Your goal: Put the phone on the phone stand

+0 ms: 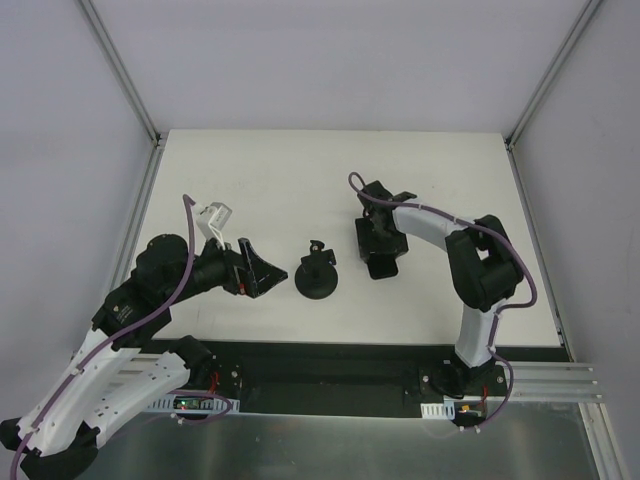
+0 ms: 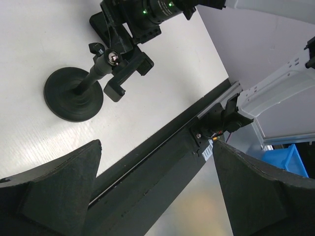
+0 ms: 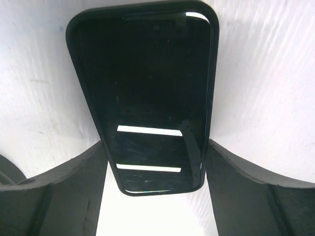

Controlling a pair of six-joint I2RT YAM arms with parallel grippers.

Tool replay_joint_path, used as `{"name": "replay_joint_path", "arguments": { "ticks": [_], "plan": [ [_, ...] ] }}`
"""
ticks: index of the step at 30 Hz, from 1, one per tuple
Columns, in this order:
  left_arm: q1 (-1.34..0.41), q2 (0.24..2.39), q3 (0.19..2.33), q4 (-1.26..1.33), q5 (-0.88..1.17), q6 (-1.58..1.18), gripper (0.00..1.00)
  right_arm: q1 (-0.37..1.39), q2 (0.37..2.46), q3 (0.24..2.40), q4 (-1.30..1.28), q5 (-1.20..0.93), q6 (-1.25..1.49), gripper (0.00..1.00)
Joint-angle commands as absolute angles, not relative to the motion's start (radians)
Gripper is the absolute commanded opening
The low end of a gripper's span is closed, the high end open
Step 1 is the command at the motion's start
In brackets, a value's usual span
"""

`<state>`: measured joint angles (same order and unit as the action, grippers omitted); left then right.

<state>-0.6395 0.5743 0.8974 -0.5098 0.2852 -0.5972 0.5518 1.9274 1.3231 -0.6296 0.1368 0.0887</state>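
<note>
The phone [image 3: 147,73], a flat black slab with a glossy face, lies lengthwise between my right fingers on the white table. Both pads press its long edges, so my right gripper [image 3: 155,145] is shut on it. From above, the phone [image 1: 381,266] pokes out under the right gripper [image 1: 378,243], right of centre. The phone stand [image 1: 318,276] is upright at mid-table, with a round base [image 2: 74,94] and a clamp bracket [image 2: 125,73] on top. My left gripper [image 1: 256,271] is open and empty just left of the stand, its fingers [image 2: 59,187] pointing sideways toward the stand.
A black strip [image 1: 330,355] runs along the table's near edge, with the arm bases on it. Grey walls and metal frame posts [image 1: 122,70] close off the sides and back. The right arm's wrist [image 2: 147,12] hangs just behind the stand in the left wrist view.
</note>
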Motion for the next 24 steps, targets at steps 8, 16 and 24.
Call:
{"name": "replay_joint_path", "arguments": {
  "ticks": [8, 16, 24],
  "plan": [
    [-0.632, 0.636, 0.980, -0.500, 0.330, -0.638, 0.93, 0.557, 1.634, 0.985, -0.271, 0.092, 0.081, 0.01],
    [-0.634, 0.817, 1.147, -0.494, 0.379, -0.611, 0.88, 0.551, 1.393, 0.824, -0.085, 0.087, 0.090, 0.01],
    [-0.632, 1.009, 1.281, -0.422, 0.390, -0.612, 0.73, 0.546, 1.139, 0.758, 0.034, 0.055, 0.095, 0.01]
  ]
}}
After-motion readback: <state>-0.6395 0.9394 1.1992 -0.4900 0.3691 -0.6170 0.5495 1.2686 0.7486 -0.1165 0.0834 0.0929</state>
